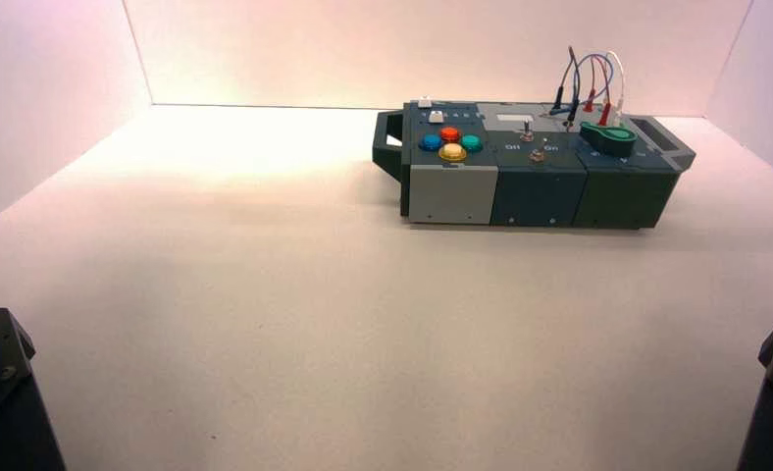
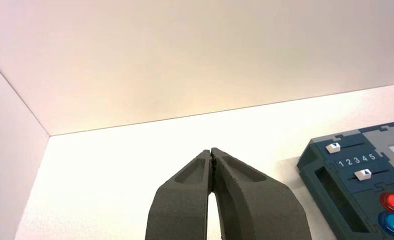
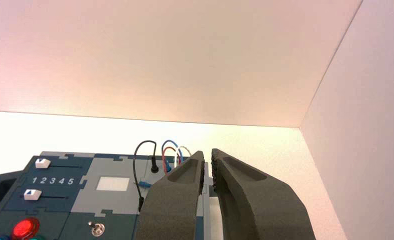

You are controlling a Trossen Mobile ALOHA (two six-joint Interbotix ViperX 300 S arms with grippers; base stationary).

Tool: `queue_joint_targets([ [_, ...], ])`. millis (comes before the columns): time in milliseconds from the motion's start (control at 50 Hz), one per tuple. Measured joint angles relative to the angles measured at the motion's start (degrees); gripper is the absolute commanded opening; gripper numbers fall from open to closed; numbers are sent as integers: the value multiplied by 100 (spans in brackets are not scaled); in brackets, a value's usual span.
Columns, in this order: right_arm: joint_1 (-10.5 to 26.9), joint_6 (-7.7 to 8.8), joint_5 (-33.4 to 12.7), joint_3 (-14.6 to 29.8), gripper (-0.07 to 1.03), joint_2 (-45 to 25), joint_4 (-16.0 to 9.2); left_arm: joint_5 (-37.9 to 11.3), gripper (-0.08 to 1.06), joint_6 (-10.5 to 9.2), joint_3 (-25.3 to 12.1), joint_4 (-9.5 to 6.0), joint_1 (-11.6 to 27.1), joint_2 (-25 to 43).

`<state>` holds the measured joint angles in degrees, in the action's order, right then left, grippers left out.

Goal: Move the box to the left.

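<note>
Counter (image 1: 294,324) wide, box (image 1: 540,201) at upper right of the high frame.

Its left end handle (image 1: 387,147) faces open room for the shift left; the back wall (image 1: 422,49) stands close behind, so a straight slide probably suits. Both arms sit in the lower corners, likely to keep that path free: left hand (image 2: 211,151) closed on nothing, right hand (image 3: 208,152) released, tips slightly parted.
</note>
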<state>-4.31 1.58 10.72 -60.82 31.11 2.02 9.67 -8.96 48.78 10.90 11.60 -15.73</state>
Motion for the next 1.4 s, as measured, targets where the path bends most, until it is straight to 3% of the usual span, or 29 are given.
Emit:
queue_joint_targets([
  [360,0,0,-26,-18,10,9,0,0,-3,0,0,-9,0,44],
  [620,0,-9,-457,-9,10,-44,9,-114,-3,-35,0,-18,202,97],
  [900,0,-9,-1600,167,10,-185,9,-1327,-3,-167,-193,-44,721,185],
  [980,0,-9,-1978,272,10,-211,9,-1582,-3,-229,-308,-123,844,290],
  [1100,0,-9,-2452,439,10,-211,9,-2382,-3,-589,-686,-352,1020,536],
  [1180,0,-9,-2900,571,10,-237,9,-2813,-3,-729,-949,-439,1116,703],
  [1400,0,-9,-4069,1011,10,-650,9,-3595,-3,-1020,-1705,-492,1371,1239],
])
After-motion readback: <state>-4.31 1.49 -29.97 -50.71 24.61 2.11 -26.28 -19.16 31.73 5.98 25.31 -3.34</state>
